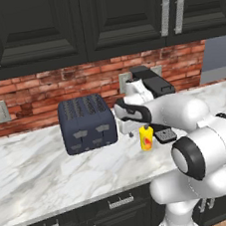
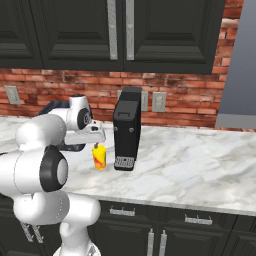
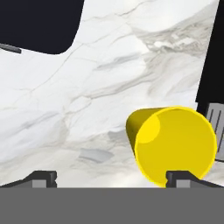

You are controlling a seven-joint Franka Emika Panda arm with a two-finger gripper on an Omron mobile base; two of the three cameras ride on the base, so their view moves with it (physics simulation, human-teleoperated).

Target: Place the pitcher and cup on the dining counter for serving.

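Right now you are on the cup (image 3: 175,146) step, at the approach: the gripper (image 3: 111,179) hangs above the marble counter (image 1: 37,174) with nothing in it, and the cup stands upright on the marble, just beside the foot of the black coffee machine (image 2: 126,132) and set back from the counter's front edge. The dark toaster (image 1: 87,123) stands well to the other side, nearer the brick wall.

From the hand camera you look down into the cup's open mouth. It sits off to one side, under one fingertip rather than centred between the two. So, as I judge it, your next move calls for a sideways shift to bring the rim midway between the fingers, then a straight descent and a close. Mind the coffee machine's drip tray next to the cup.

Your jaws stand spread as wide as they go, touching nothing and holding nothing.
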